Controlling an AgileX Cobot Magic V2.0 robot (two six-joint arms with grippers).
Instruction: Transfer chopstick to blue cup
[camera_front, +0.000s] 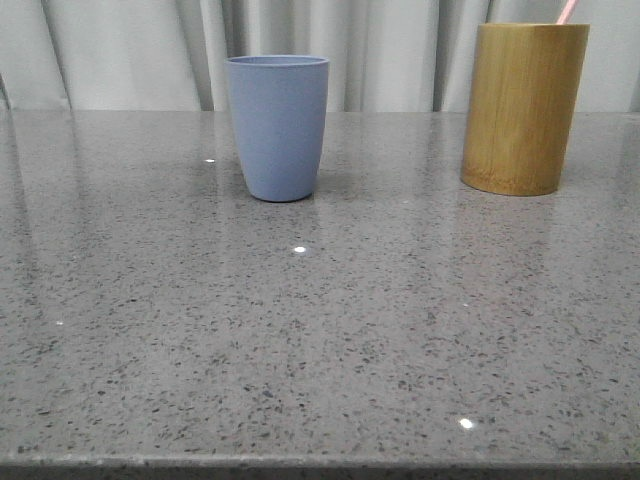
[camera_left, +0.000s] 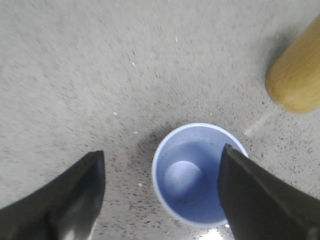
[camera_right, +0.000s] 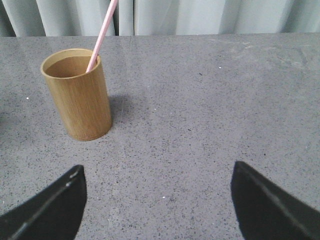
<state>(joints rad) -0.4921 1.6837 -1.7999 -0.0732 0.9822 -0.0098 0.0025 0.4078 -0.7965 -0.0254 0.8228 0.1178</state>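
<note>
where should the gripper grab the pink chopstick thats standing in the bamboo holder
Grip the chopstick on its exposed upper shaft, above the rim of the bamboo holder; the lower part is hidden inside. It leans against the rim and sticks out the top, so coming from above with the jaws closing across the thin shaft looks best. The right gripper, open and facing the holder, seems better placed than the left.

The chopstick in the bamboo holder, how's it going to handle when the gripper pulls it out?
The chopstick looks thin, straight and smooth, so probably stiff but slippery in the grip. It leans on the bamboo holder rim, so it may pivot. The tall holder could tip if dragged sideways.
</note>
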